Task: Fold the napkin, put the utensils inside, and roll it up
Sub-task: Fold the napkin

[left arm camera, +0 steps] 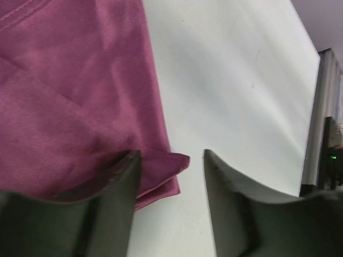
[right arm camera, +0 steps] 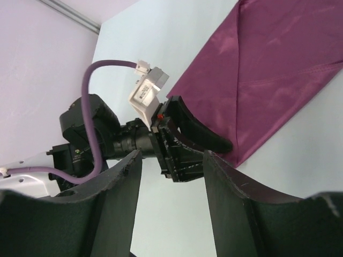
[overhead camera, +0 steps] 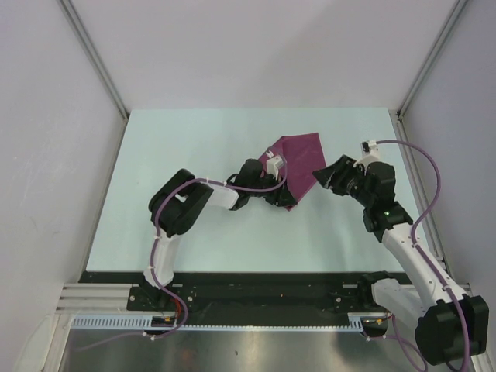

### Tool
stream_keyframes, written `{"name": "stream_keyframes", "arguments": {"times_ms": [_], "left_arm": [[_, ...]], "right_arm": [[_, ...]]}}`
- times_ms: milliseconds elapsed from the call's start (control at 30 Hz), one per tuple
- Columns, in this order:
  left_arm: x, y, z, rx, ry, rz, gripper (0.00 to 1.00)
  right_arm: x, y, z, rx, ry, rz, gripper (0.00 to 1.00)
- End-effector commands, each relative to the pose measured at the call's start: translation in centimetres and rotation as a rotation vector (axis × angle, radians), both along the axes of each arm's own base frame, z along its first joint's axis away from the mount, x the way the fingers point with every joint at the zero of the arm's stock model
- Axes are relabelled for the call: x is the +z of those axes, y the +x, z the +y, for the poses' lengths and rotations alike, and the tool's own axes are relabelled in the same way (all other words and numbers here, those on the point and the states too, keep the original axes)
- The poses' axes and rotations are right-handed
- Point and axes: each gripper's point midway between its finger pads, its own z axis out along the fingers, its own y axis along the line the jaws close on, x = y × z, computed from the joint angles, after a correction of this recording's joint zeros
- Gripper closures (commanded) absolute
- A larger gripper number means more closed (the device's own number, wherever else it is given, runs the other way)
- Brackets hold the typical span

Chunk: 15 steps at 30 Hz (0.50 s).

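**Plum cloth, one corner between the left jaws**

Plum-purple and plain, one napkin (overhead camera: 301,159) lies on the pale table (overhead camera: 194,155), a little right of centre and towards the far side. It is the only cloth in view. At its near corner the left wrist view shows more than one layer, with a small flap poking out past the edge.

Two arms are at work. The left arm rises from its base, bends at the elbow and reaches rightward across the table, low and nearly level. The left gripper (overhead camera: 284,197) sits at the napkin's near-left edge. Its jaws stand apart, one finger (left arm camera: 115,184) over the cloth and the other over bare table, with the cloth corner between them – not pinched.

The right arm comes up from the near-right corner and leans inward. The right gripper (overhead camera: 321,177) hangs just beside the napkin's right edge, facing the left gripper. Its jaws are about half open and hold nothing – the right wrist view looks between its fingers (right arm camera: 120,184) at the left gripper's end.
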Motion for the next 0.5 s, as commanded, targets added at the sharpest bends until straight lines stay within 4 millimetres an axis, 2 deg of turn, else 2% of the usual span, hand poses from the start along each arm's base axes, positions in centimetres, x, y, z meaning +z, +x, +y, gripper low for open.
{"name": "stream_keyframes", "arguments": {"times_ms": [0,167,200,267,300,333,400,433,467], "left_arm": [[1.9,-1.0,-0.3,-0.046,-0.034,-0.019,0.39],[4.7,-2.5,-0.3,-0.076,-0.115,-0.003,0.29],[6.2,-2.9,-0.5,-0.087,-0.153,-0.009,0.28],[7.1,-3.2,0.0,-0.078,-0.170,-0.015,0.26],[8.9,-3.0,0.3,-0.064,-0.191,-0.042,0.25],[8.9,-3.1,0.8,-0.049,-0.186,-0.042,0.20],[10.9,-2.0,2.1,0.008,-0.198,-0.079,0.19],[11.0,-1.8,2.8,0.032,-0.191,-0.084,0.18],[10.9,-0.6,4.1,0.084,-0.169,-0.076,0.18]], "right_arm": [[-0.4,0.5,-0.3,-0.017,0.005,0.003,0.46],[-1.8,0.9,-0.6,-0.036,-0.002,0.039,0.46],[-2.2,1.0,-0.7,-0.045,-0.001,0.052,0.46],[-3.0,1.3,-1.2,-0.066,-0.002,0.083,0.46],[-3.8,1.6,-1.3,-0.071,-0.005,0.110,0.46],[-4.3,1.7,-1.6,-0.080,-0.008,0.123,0.45],[-5.7,2.3,-1.8,-0.087,-0.018,0.157,0.46],[-6.2,2.6,-2.1,-0.091,-0.019,0.172,0.47],[-6.5,3.0,-2.2,-0.088,-0.022,0.177,0.47]]}}
